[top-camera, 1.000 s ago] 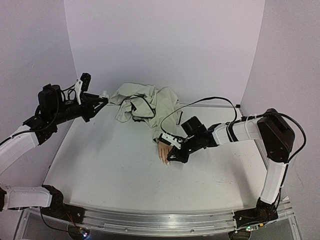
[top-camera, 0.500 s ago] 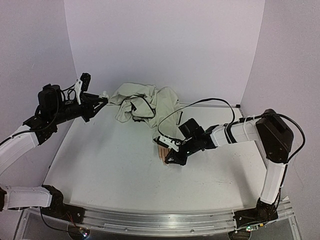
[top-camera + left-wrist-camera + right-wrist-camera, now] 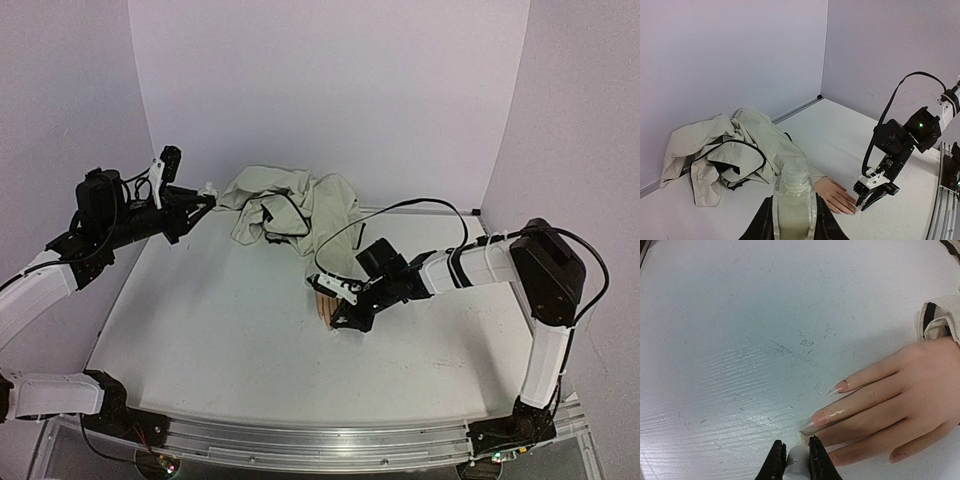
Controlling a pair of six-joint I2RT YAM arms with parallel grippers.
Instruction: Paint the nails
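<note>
A: State of right gripper (image 3: 795, 455)?
B: Clamped tight on short white brush handle (image 3: 797, 466), at 6 o'clock in the wrist view. Bristles not visible.
A: Left gripper (image 3: 794, 222)?
B: Closed around small clear-walled bottle (image 3: 793, 187), upright, neck open. Held at 10 o'clock of white table (image 3: 220, 320), well apart from the work.
A: Task thing where?
B: Pale pinkish-peach mannequin hand (image 3: 910, 395) flat on the table, just toward 6 o'clock of centre in the top view. Crumpled beige sleeve (image 3: 290, 205) trailing off to 12. In the right wrist view, entering from 3 o'clock with fingers pointing to 8. Long oval nails (image 3: 841, 386) on the tips; nearest nail (image 3: 819, 417) just at 1 o'clock of the brush handle. Touching or not: cannot tell.
A: Step?
B: Probably stroking that nearest nail.
A: Tips for doing it well?
B: Light pressure, one drag from cuticle out to tip along the finger, roughly 2 to 8 o'clock. Off the skin beside it. No sideways shove: hand looks unfixed and would likely slide. Bottle kept level for a redip.
</note>
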